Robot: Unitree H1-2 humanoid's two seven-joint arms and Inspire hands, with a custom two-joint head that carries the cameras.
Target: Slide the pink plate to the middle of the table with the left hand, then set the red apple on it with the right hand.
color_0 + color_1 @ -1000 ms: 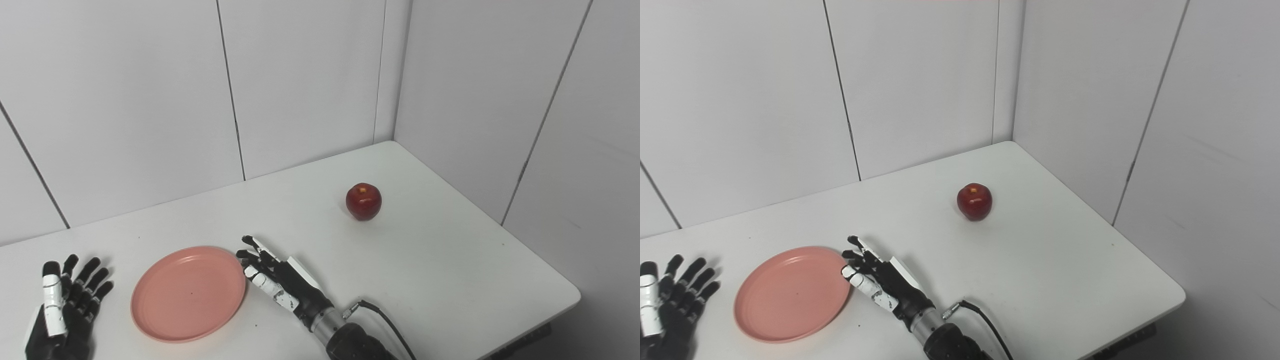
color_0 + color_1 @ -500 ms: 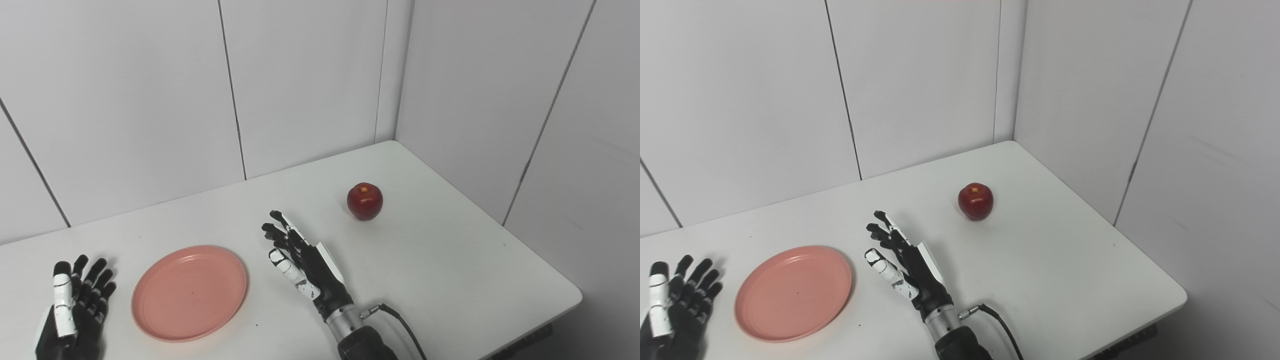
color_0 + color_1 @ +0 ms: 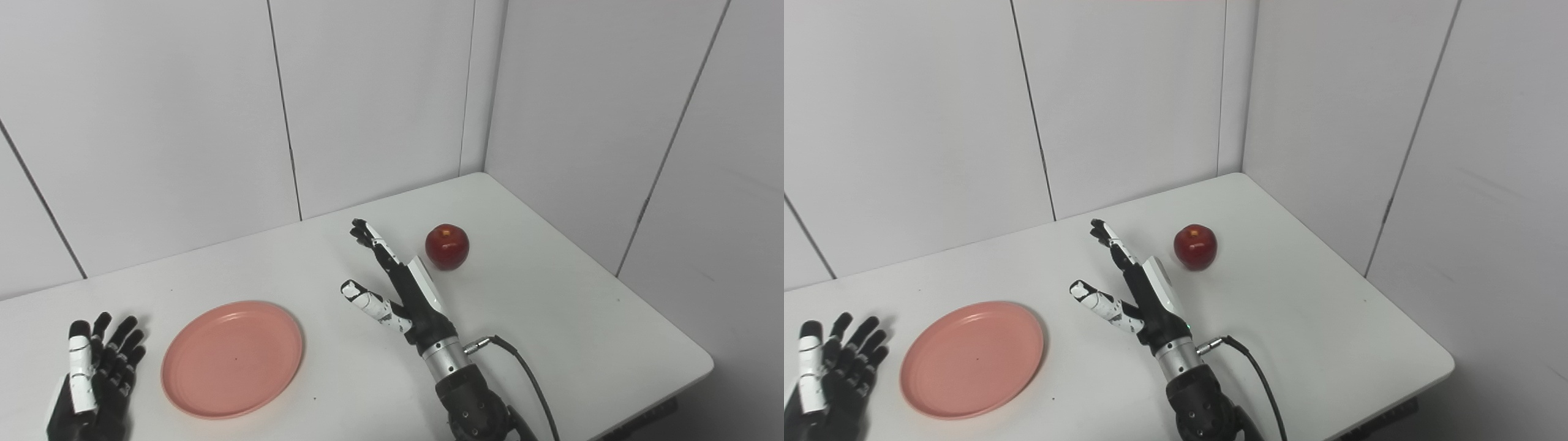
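Observation:
The pink plate (image 3: pixel 231 358) lies flat on the white table (image 3: pixel 551 318), left of the middle and near the front edge. The red apple (image 3: pixel 447 246) stands upright further back and to the right. My right hand (image 3: pixel 398 285) is open and empty, raised above the table between plate and apple, its fingers pointing up and back, just left of the apple and apart from it. My left hand (image 3: pixel 92 373) is open and empty, resting at the front left, a short gap left of the plate. The same scene shows in the right eye view, with the apple (image 3: pixel 1195 246) and the plate (image 3: pixel 971 358).
White panel walls close the table at the back and right, meeting in a corner behind the apple. The table's front right edge (image 3: pixel 674 392) drops off. A black cable (image 3: pixel 520 367) trails from my right wrist.
My right hand has lifted from beside the plate's right rim and moved back and right toward the apple, fingers spreading. My left hand has shifted slightly right; the plate and the apple have stayed put.

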